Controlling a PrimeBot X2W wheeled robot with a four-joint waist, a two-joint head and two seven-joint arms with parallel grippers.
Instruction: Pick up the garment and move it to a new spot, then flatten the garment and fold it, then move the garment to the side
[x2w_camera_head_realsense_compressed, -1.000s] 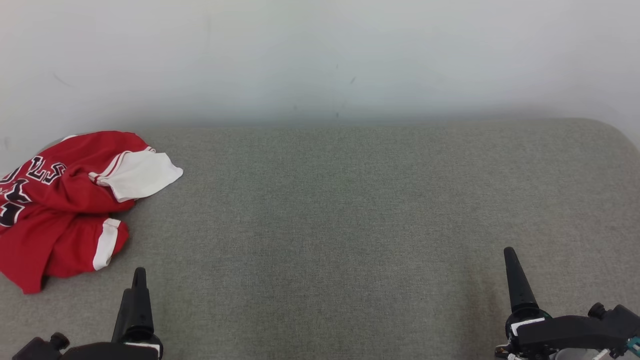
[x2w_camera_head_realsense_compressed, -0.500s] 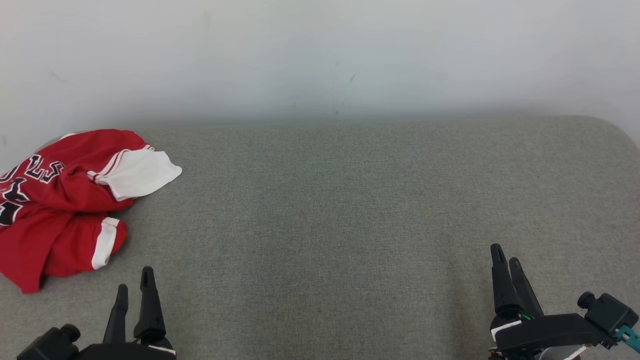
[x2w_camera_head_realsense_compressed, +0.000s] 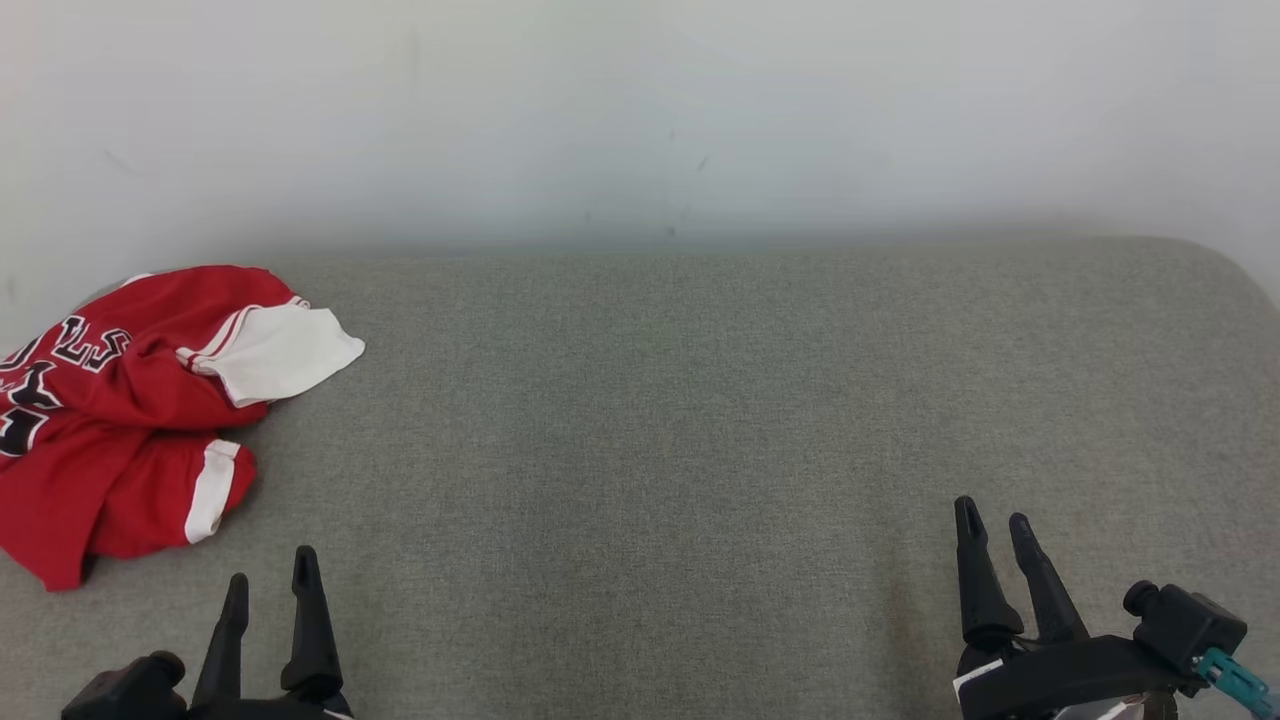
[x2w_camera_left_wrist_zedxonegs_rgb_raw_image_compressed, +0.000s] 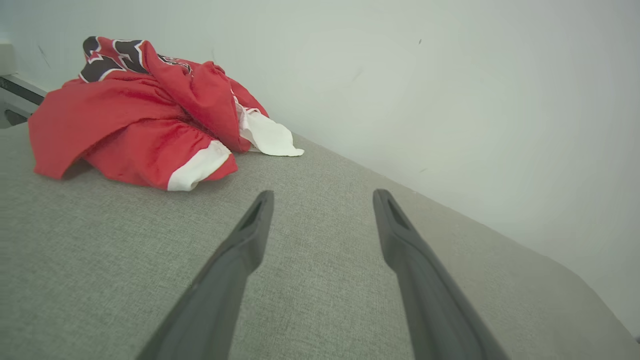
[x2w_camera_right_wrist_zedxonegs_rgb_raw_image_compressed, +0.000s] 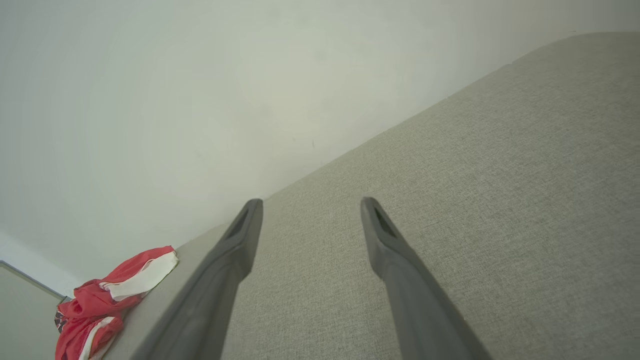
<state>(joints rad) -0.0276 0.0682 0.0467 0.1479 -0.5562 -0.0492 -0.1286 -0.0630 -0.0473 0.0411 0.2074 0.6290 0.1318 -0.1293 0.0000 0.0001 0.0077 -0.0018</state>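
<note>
Ahead, a plain pale wall (x2w_camera_head_realsense_compressed: 640, 100) rises behind the broad grey woven-fabric surface (x2w_camera_head_realsense_compressed: 640, 400) I work over. The crumpled red jersey with white trim and black lettering (x2w_camera_head_realsense_compressed: 120, 420) lies heaped at the far left of that surface, close to the wall. My left gripper (x2w_camera_head_realsense_compressed: 270, 566) hovers on the near side of the heap, apart from it, fingers spread wide and empty. My right gripper (x2w_camera_head_realsense_compressed: 991, 512), well apart at the near right, is likewise spread wide, holding nothing.
</note>
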